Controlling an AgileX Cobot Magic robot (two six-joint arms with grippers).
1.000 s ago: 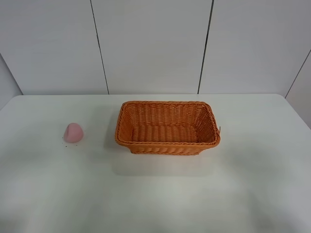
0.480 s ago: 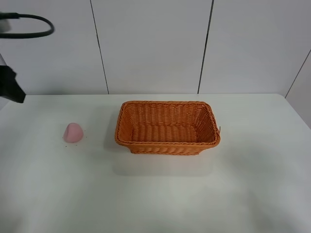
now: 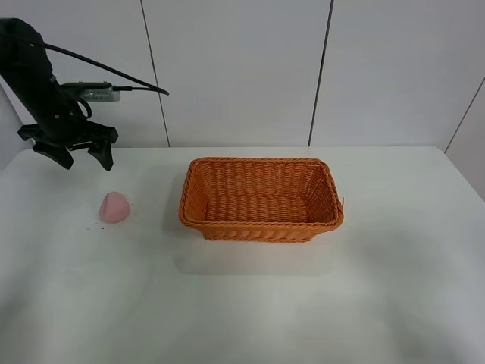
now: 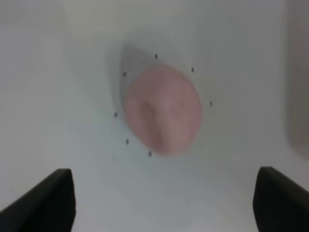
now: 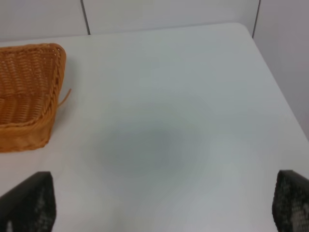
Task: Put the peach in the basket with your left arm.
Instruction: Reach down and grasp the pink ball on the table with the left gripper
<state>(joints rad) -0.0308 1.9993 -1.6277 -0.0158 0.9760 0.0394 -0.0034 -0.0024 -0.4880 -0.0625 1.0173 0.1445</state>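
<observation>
L. gripper, fingers spread wide w/ nothing between them, hangs well left of the basket, near but clear of the peach, which sits on the table on that same side, apart from the rim. Peach is prob. light, smooth and rounded, so apt to slip or roll: best taken across its widest part w/ a gentle squeeze. R. gripper, off the basket's right end, also has its fingers wide apart and holds nothing.

Blur and cropping notes
Peach blurred, surrounding specks too small to identify; frame edges crop the basket and the fingertips of my left gripper and right gripper.
</observation>
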